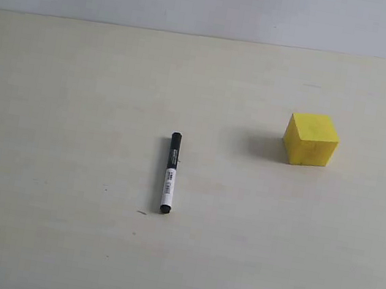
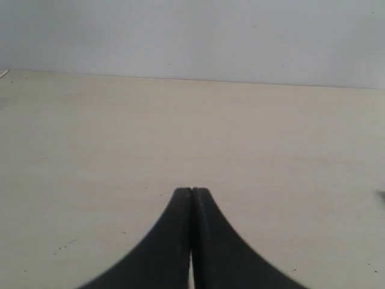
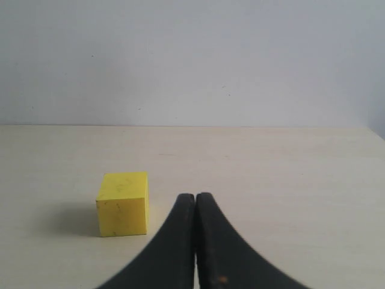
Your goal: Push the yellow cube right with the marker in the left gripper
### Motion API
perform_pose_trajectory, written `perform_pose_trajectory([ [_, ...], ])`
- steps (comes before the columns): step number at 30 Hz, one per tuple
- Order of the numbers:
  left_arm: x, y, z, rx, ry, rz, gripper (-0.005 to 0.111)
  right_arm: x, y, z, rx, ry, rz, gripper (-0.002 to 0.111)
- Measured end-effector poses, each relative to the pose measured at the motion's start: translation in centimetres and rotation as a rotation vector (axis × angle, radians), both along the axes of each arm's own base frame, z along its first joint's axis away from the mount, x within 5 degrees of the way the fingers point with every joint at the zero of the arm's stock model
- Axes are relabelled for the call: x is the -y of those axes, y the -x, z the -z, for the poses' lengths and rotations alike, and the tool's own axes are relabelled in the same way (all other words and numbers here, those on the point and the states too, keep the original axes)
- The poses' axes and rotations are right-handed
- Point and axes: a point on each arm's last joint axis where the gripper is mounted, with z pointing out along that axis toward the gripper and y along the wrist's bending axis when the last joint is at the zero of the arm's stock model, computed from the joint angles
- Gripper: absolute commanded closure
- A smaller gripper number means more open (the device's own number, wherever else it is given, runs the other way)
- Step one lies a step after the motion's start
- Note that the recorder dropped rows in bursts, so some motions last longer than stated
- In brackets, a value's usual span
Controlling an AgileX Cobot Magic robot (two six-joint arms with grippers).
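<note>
The marker lies flat near the middle of the pale table, black cap pointing away, white labelled barrel toward the front; nothing holds it. The yellow cube rests on the table to the marker's right and further back, and shows again as the yellow cube in the right wrist view. Neither arm appears in the exterior view. My left gripper is shut with nothing between its black fingers, over bare tabletop. My right gripper is likewise shut and empty, with the cube ahead and off to one side.
The pale table ends at a grey-white wall at the back. A tiny dark speck sits near the marker's front end.
</note>
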Motion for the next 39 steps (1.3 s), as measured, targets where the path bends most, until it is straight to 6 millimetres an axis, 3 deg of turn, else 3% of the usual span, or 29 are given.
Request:
perform_pose_trajectory([
  [6, -0.03, 0.91, -0.77, 0.128, 0.004, 0.000, 0.107, 0.00, 0.00, -0.01, 0.001, 0.000, 0.000, 0.108],
  [39, -0.03, 0.91, -0.75, 0.126, -0.001, 0.001, 0.107, 0.00, 0.00, -0.01, 0.001, 0.000, 0.000, 0.108],
])
